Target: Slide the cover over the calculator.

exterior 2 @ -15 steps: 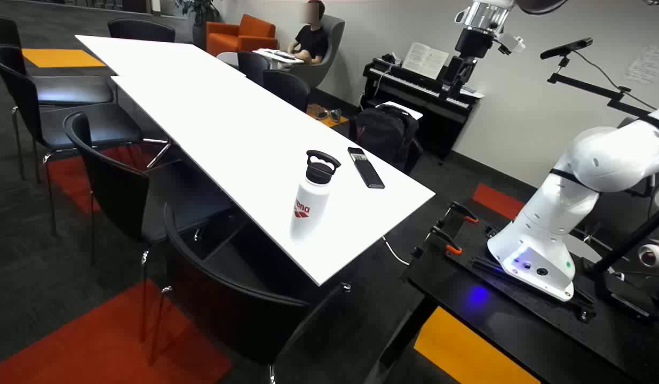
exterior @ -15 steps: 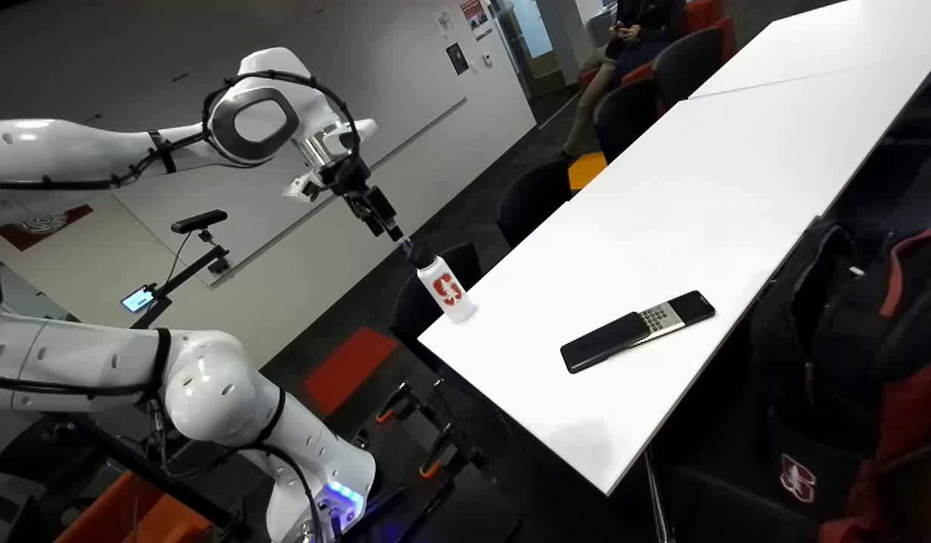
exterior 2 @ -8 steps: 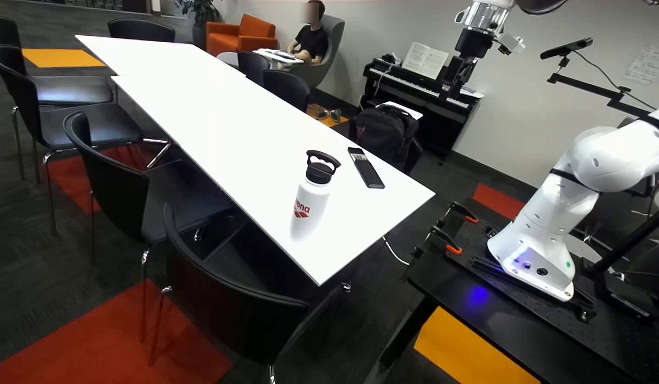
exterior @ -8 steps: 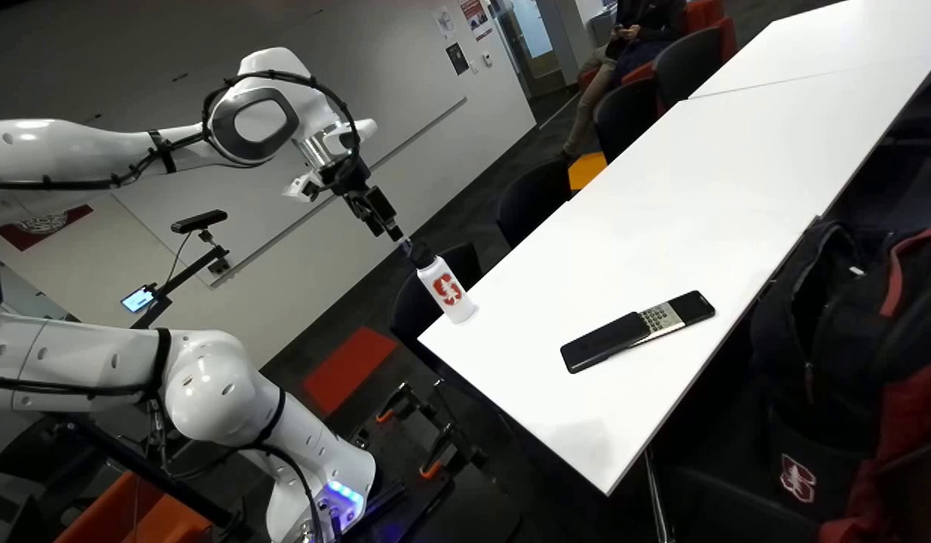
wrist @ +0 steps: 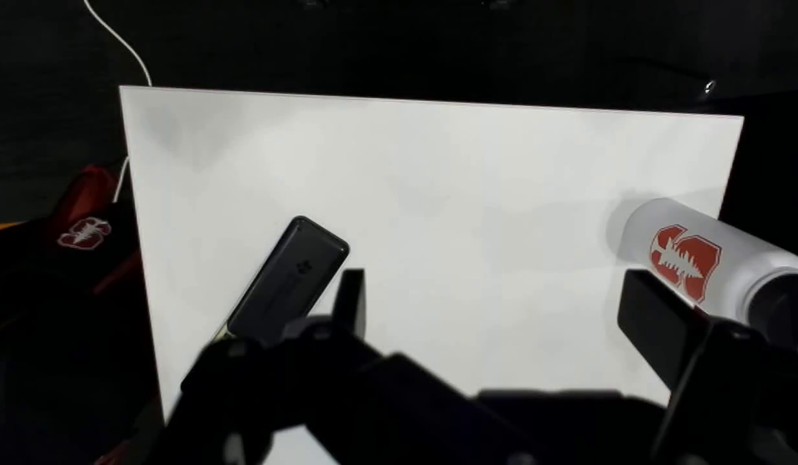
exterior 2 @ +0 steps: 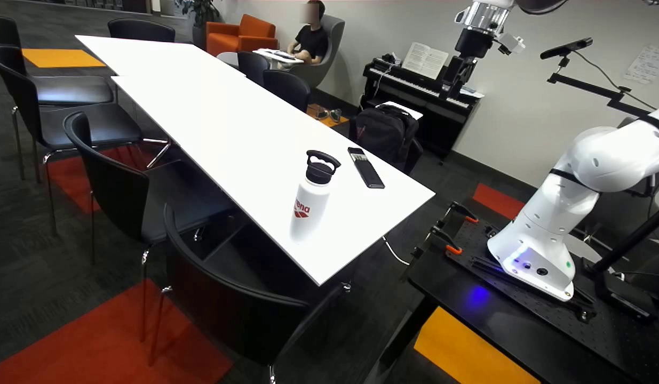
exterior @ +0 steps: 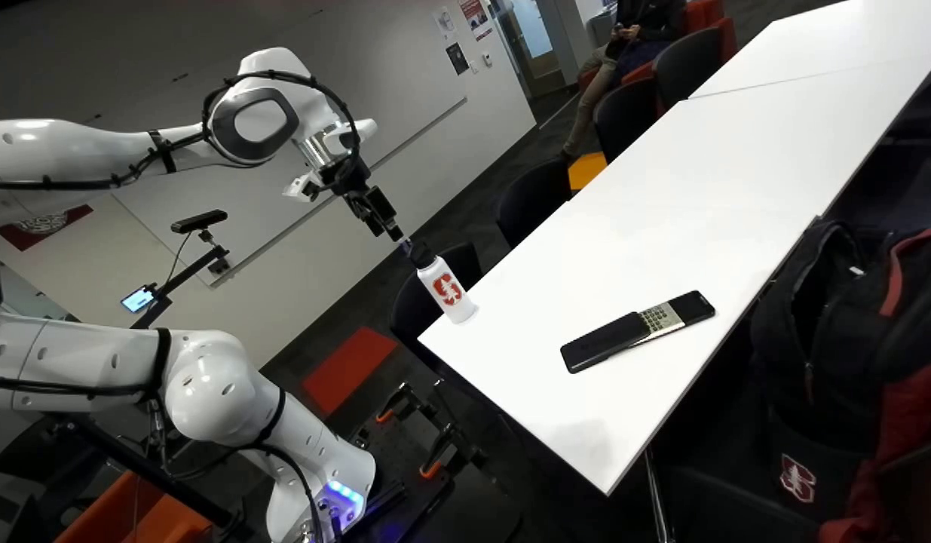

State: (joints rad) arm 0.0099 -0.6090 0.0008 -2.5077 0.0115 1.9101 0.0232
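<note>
The calculator (exterior: 663, 318) lies flat on the white table with its grey keypad partly exposed and a dark screen end beyond. The black cover (exterior: 604, 343) is joined to it and extends off the end nearer the table's short edge. In an exterior view the cover (exterior 2: 368, 174) and calculator (exterior 2: 357, 157) lie near the table's long edge. In the wrist view the cover (wrist: 289, 281) is left of the fingers; most of the calculator is hidden behind the left finger. My gripper (wrist: 502, 303) is open and empty, high above the table, apart from both; it shows in both exterior views (exterior: 396, 232) (exterior 2: 451, 90).
A white bottle (exterior: 446, 290) with a red logo and black lid stands upright near the table corner; in the wrist view the bottle (wrist: 686, 258) appears behind the right finger. A dark backpack (exterior: 834, 377) is beside the table (exterior: 661, 226). Black chairs (exterior 2: 116, 181) line the long side.
</note>
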